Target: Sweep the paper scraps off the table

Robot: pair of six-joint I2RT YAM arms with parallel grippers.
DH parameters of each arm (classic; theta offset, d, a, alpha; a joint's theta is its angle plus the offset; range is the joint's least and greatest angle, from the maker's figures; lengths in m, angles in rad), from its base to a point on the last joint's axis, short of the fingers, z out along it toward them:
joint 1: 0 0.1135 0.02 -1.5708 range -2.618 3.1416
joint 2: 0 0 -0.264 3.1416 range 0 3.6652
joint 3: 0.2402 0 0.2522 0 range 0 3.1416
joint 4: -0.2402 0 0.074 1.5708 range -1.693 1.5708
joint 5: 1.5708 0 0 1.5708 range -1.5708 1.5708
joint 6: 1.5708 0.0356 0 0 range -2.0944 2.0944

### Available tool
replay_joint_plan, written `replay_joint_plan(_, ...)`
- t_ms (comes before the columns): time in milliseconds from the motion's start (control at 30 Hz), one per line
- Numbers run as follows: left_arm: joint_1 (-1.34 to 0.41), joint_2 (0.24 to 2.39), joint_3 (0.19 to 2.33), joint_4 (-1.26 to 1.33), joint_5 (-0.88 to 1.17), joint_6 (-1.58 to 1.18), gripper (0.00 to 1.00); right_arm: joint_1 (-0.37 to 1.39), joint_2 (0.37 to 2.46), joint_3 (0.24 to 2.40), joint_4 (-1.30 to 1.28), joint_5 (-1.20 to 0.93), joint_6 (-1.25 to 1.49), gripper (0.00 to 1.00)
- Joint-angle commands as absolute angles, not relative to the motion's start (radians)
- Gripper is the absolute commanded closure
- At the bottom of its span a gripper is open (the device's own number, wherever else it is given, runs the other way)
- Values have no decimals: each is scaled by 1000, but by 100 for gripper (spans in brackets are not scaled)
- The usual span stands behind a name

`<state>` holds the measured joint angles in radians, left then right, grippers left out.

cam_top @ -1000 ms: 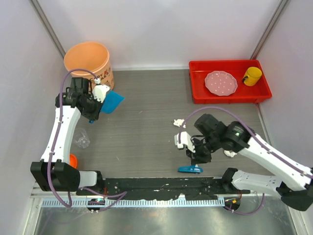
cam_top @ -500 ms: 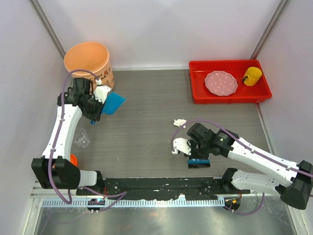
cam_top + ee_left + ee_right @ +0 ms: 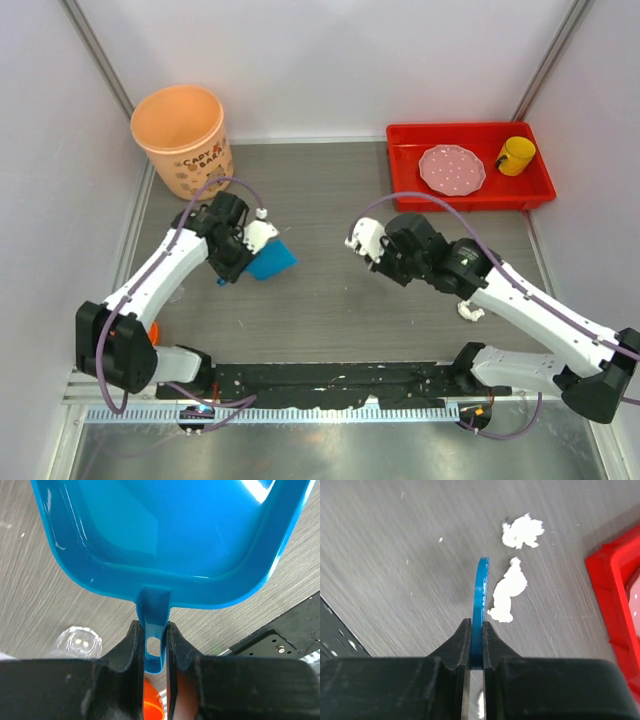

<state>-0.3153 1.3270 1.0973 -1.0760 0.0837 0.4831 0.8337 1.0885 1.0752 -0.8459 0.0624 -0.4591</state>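
We note the left end effector (image 3: 155, 645) clamped on the blue dustpan (image 3: 165, 530) handle and the right end effector (image 3: 476, 640) clamped on a thin blue sweeper (image 3: 481, 590). Paper scraps (image 3: 507, 592) lie on the table (image 3: 395, 555) at 1 o'clock of the blade. We judge these light wads may scatter, as the dustpan sits well apart. The orange bucket (image 3: 190, 170) lettering seemingly reads "CAPY BARA".

walls (image 3: 330, 60): plain wht panels | corner posts (image 3: 95, 50): grey mtl | light: even, soft

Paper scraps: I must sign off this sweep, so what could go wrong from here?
1. Two scraps lie beside the blue sweeping tool in the right end effector, while the dustpan in the left end effector is well apart; a stroke might scatter them short.
2. Another scrap by the right arm might be missed.
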Motion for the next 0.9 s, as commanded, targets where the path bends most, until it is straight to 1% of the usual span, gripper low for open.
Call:
replay_joint_plan(0,-403,1396,1094,-980,54,491,100,824,1075,1215,-853,271,-5,99)
replay_joint_plan(33,-413,1451,1104,-953,48,488,100,786,1128,1276,-923,361,87,99)
replay_joint_plan(100,-449,1512,1152,-933,29,483,100,737,1187,1307,-991,406,258,99)
replay_joint_plan(167,-475,1610,1213,-905,11,486,100,681,1241,1287,-1031,485,322,99)
replay_joint_plan(300,-544,1756,1314,-845,-54,535,100,594,1250,1194,-971,518,397,99)
replay_joint_plan(367,-561,1839,1354,-796,-181,608,100,581,1224,1174,-942,544,429,99)
replay_joint_plan(433,-561,1900,1391,-762,-283,672,100,581,1210,1135,-893,514,459,99)
replay_joint_plan(467,-561,1945,1428,-761,-294,710,100,580,1210,1120,-876,502,465,99)
replay_joint_plan(600,-574,2008,1476,-744,-287,886,100,577,1223,1027,-798,477,486,99)
replay_joint_plan(700,-597,2032,1509,-756,-276,964,100,569,1216,985,-710,451,497,99)
replay_joint_plan(867,-646,2059,1562,-819,-204,1017,100,563,1238,974,-586,439,508,99)
